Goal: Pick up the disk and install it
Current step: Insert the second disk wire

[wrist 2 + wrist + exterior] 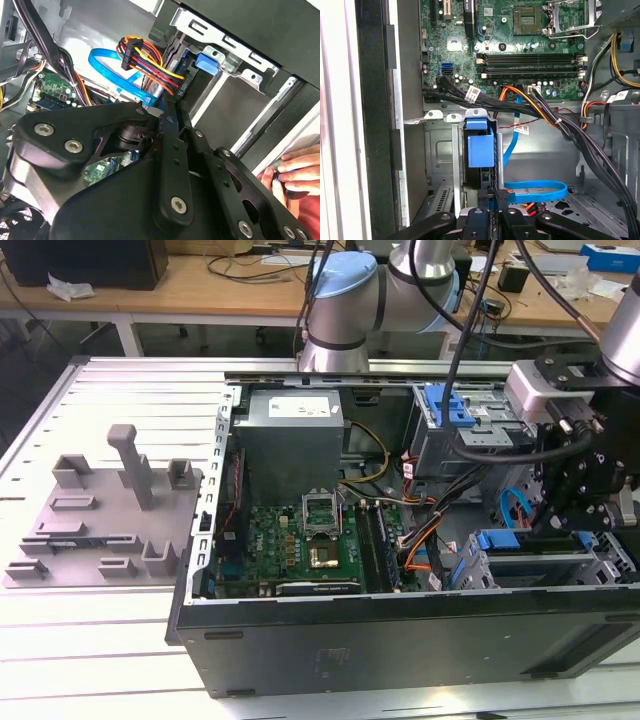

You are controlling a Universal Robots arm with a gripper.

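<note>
The disk (480, 145), with its blue carrier rail, stands on edge in the metal drive cage (440, 150) at the case's front corner. In the exterior view the disk (515, 540) shows as a blue bar in the cage near the exterior view's right. My gripper (494, 196) has its black fingers (487, 193) drawn together on the disk's near edge. The exterior view has the gripper (548, 525) reaching down into the case just above the cage. In the second wrist view the gripper (169, 112) points into the bay.
Bundled power cables (555, 120) and a blue data cable (535, 190) run close beside the cage. The motherboard (300, 540) and power supply (290, 440) fill the open case. A blue ribbed latch (450, 410) sits behind. A grey fixture tray (100, 520) lies outside. A person's hands hold a small object beyond the case.
</note>
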